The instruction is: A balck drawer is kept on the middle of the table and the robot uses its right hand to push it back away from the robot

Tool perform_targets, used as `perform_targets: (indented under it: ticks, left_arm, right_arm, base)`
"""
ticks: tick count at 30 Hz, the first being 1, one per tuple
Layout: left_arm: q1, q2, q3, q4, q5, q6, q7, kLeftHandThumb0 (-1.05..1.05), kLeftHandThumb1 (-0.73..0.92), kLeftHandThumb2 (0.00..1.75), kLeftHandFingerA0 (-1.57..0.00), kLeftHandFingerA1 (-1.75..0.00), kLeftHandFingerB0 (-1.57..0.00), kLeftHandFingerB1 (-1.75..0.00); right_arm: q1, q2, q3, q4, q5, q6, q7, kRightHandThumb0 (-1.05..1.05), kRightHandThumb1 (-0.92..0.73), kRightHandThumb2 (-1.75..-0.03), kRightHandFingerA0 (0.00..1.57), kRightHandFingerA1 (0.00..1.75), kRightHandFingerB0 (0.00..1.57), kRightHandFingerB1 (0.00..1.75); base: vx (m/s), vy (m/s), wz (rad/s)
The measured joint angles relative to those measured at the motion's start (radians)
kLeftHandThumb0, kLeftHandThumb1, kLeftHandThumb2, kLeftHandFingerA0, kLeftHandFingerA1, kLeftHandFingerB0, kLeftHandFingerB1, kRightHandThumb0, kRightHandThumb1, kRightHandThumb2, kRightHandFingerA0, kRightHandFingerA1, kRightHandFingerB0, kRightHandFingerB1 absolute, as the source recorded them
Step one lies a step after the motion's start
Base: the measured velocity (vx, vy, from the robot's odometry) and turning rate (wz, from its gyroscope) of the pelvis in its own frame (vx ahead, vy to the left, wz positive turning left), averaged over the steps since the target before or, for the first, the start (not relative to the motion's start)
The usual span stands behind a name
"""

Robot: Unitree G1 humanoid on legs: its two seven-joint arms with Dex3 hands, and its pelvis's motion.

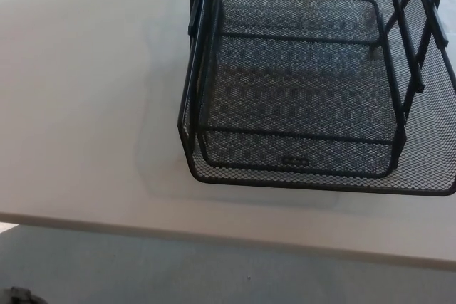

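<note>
You see neither hand here, so the state of their fingers can't be told. The black mesh drawer [299, 83] sits on the pale desk [85, 105], right of centre, its front rim near the desk's near edge.

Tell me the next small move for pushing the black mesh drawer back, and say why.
Probably bring the right hand into view and up to the near front edge of the black mesh drawer. Neither hand shows in the head view, so nothing touches the drawer yet. Its front rim sits close to the near edge of the table, facing the robot, which looks like the natural surface to push against.
</note>
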Motion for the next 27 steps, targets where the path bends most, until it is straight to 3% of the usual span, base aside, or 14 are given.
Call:
perform_targets:
  ticks: [19,21,22,27]
  left_arm:
    - [-0.028,0.013,-0.029,0.071,0.02,-0.082,-0.076,-0.56,0.71,0.62,-0.48,-0.39,-0.33,-0.33]
    - [-0.031,0.013,-0.029,0.072,0.02,-0.082,-0.079,-0.56,0.71,0.62,-0.49,-0.39,-0.33,-0.33]
    - [-0.032,0.013,-0.029,0.073,0.02,-0.082,-0.08,-0.55,0.71,0.62,-0.48,-0.39,-0.34,-0.34]
    - [-0.033,0.012,-0.029,0.071,0.02,-0.082,-0.081,-0.54,0.74,0.62,-0.5,-0.39,-0.35,-0.33]
  right_arm:
    - [-0.015,-0.01,0.022,0.025,-0.029,-0.006,0.08,-0.5,-0.75,-0.62,0.54,0.44,0.45,0.38]
    - [0.005,-0.019,0.02,-0.011,-0.029,-0.014,0.074,-0.52,-0.76,-0.63,0.56,0.45,0.44,0.37]
    - [0.018,-0.025,0.018,-0.036,-0.029,-0.018,0.07,-0.52,-0.77,-0.63,0.5,0.42,0.36,0.35]
    - [0.12,-0.051,-0.014,-0.244,-0.021,-0.032,0.068,-0.54,-0.74,-0.63,0.47,0.4,0.36,0.34]
  base:
    - [0.04,-0.01,0.01]
    - [0.0,0.0,0.0]
    - [0.0,0.0,0.0]
    - [0.0,0.0,0.0]
